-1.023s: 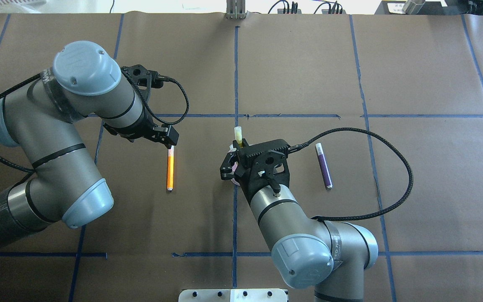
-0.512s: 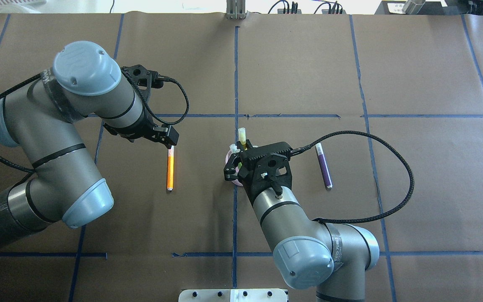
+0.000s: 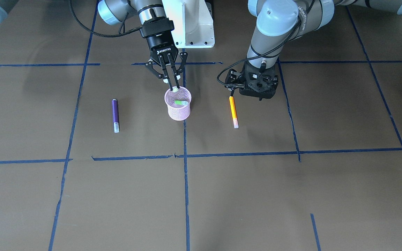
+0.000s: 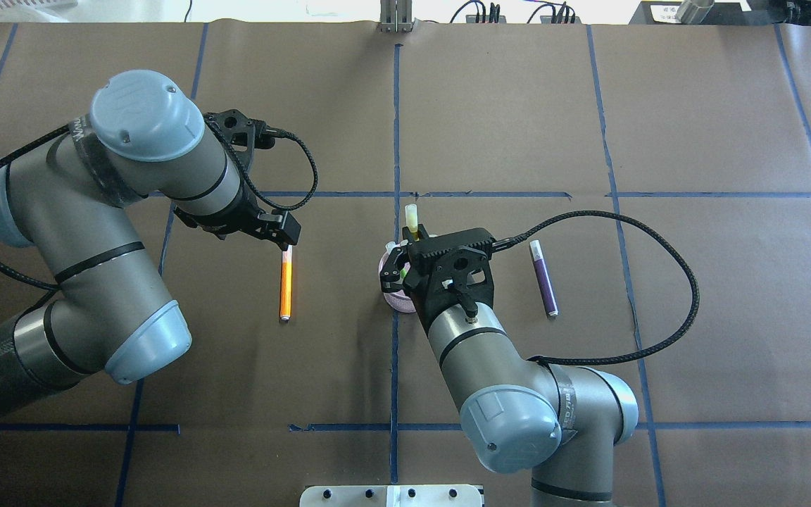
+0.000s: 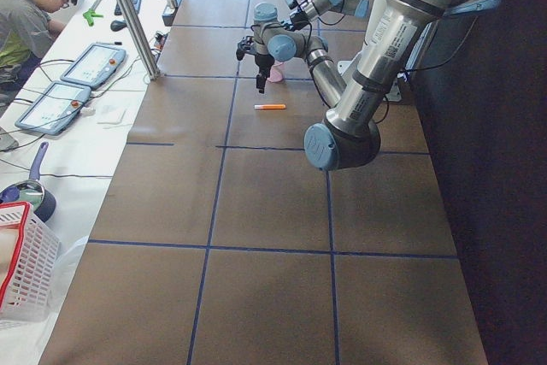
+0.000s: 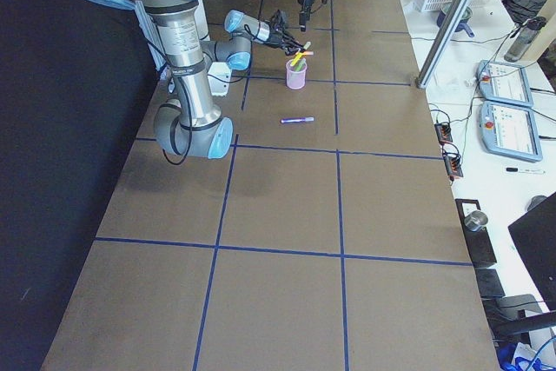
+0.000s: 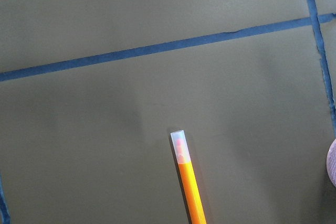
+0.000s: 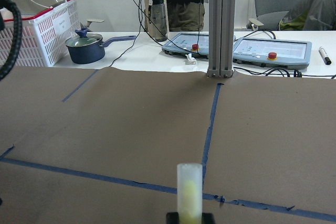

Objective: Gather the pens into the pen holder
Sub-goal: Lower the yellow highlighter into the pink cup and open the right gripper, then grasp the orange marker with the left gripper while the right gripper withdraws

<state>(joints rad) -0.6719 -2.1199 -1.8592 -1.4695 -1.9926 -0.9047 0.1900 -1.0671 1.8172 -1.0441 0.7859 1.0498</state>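
The pink mesh pen holder [image 3: 178, 112] stands at mid-table; it also shows in the overhead view [image 4: 386, 266]. My right gripper [image 3: 173, 83] hangs just above its rim, shut on the yellow pen [image 3: 180, 103]. The pen leans over the cup and its pale cap [image 4: 411, 215] points away from me; the cap also shows in the right wrist view [image 8: 189, 190]. The orange pen [image 3: 233, 111] lies flat on the paper under my left gripper [image 3: 255, 85], whose fingers are open. The purple pen [image 3: 115, 114] lies alone on my right.
The white robot base [image 3: 190, 24] stands behind the cup. My right arm's black cable [image 4: 687, 296] loops over the table beyond the purple pen [image 4: 543, 278]. Blue tape lines cross the brown paper. An operators' bench with teach pendants [image 8: 270, 51] lies past the far edge.
My right gripper has shifted slightly to the right with the yellow pen, and the pen's cap has moved a little farther from me. The left arm and the other pens have not moved.
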